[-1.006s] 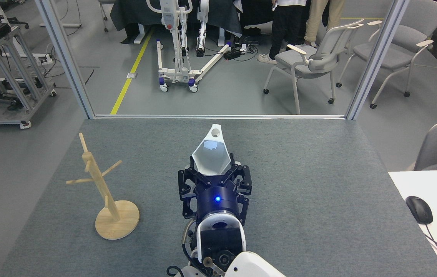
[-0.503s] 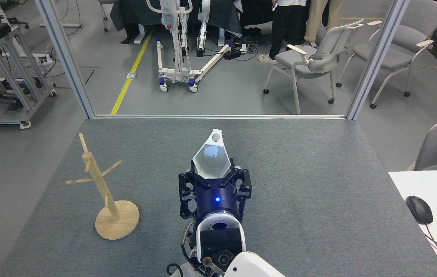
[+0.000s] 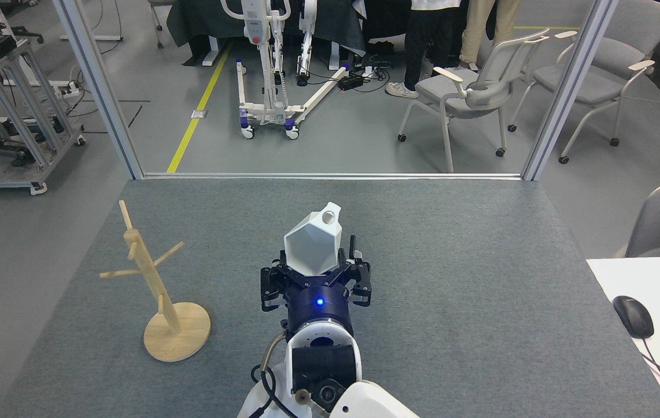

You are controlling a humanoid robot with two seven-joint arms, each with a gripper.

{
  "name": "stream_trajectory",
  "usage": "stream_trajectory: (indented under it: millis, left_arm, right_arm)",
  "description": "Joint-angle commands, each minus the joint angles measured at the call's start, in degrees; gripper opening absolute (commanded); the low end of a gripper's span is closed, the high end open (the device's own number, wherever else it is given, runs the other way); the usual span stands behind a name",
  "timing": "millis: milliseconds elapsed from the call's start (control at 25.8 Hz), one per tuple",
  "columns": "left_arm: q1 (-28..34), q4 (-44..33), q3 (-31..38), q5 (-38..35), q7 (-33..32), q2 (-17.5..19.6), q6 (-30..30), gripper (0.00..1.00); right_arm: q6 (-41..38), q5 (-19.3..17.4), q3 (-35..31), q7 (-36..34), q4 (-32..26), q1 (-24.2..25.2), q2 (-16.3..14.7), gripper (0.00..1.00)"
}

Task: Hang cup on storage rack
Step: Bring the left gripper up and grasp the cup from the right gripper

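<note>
The white faceted cup [image 3: 312, 248] is held above the middle of the grey table, its pierced tab [image 3: 328, 217] pointing up and away to the right. My right gripper [image 3: 313, 271], dark with a blue light, is shut on the cup's lower part, and the arm comes in from the bottom edge. The storage rack [image 3: 145, 268] is a light wooden post with angled pegs on a round base [image 3: 181, 337]. It stands upright at the left of the table, well apart from the cup. My left gripper is open and mostly hidden by the right one.
The grey felt table [image 3: 451, 290] ends at a metal frame at the far edge. A white desk with a mouse [image 3: 633, 316] and a keyboard sits at the right. Chairs [image 3: 469, 93], a wheeled lift and people's legs are beyond the frame.
My right gripper has shifted a little left and turned with the cup. The cup's tab now sits lower and leans to the upper right. The rack has not moved.
</note>
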Motion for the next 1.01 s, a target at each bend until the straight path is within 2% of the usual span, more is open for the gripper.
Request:
stream_trajectory:
  millis: [0,155,271,387,503,580,774,851,967]
  left_arm:
    - [-1.4,-0.1,0.0,0.1,-0.7,0.0,-2.1,0.99]
    - [-1.4,0.0,0.2,0.9,-0.8,0.1,-0.6,0.97]
    - [-1.4,0.1,0.2,1.3,-0.8,0.0,-0.7,0.77]
    - [-1.4,0.1,0.3,1.3,-0.8,0.1,-0.5,0.65]
    - [-1.4,0.2,0.4,1.3,-1.1,0.2,-0.5,0.46]
    - [-1.4,0.1,0.3,1.2,-2.5,0.2,-0.6,0.38]
    - [-1.4,0.1,0.3,1.0,-3.6,0.2,-0.7,0.24]
    - [-1.4,0.2,0.3,1.0,-3.6,0.2,-0.9,0.22]
    - [-1.4,0.2,0.2,1.0,-3.6,0.1,-1.3,0.16]
  right_arm:
    - [-0.3,0.5,0.0,0.4,0.0,0.1,0.3,0.0]
    - [-0.3,0.5,0.0,0.4,0.2,0.1,0.3,0.0]
    - [-0.3,0.5,0.0,0.5,0.3,0.0,0.3,0.0]
    - [-0.5,0.5,0.0,0.4,0.4,0.1,0.2,0.0]
    - [-0.6,0.5,0.0,0.4,0.6,0.0,0.0,0.0]
    - [-0.7,0.5,0.0,0.4,0.7,-0.1,-0.2,0.17]
    - [-0.4,0.9,-0.1,-0.2,0.8,-0.4,-0.3,0.74]
    - [-0.3,3.4,-0.1,-0.3,0.7,-0.5,-0.3,0.95]
    - [-0.3,9.4,-0.2,-4.4,0.3,-0.6,-0.9,0.99]
